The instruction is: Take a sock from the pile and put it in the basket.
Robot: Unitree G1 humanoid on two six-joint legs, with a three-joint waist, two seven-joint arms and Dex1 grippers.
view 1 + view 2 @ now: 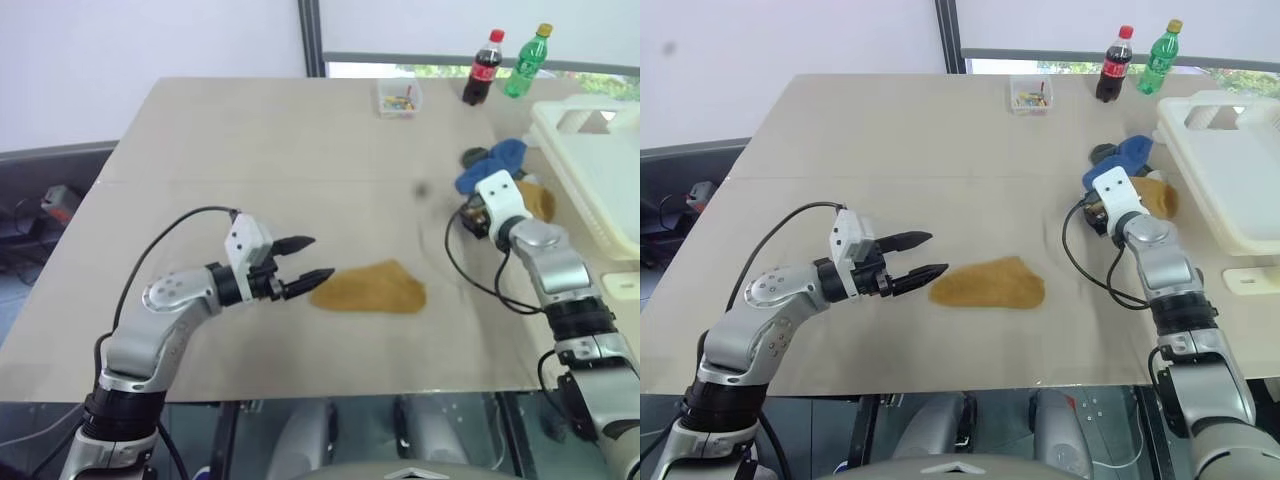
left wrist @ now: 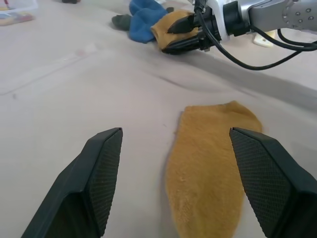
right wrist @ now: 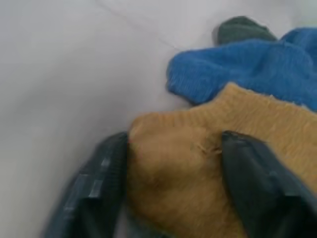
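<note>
Left eye view: we are seeing the pile lying beside the basket.
Left wrist view: our left gripper is hovering wide over a loose mustard sock.
Right wrist view: our right gripper is straddling the pile's mustard sock, half-spread.

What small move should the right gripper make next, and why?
Probably it should finish closing on the mustard yellow sock at the edge of the pile. The right gripper has its two black fingers on either side of that sock's bunched end, beside the bright blue sock, and the large cream-white plastic basket stands close by.
</note>
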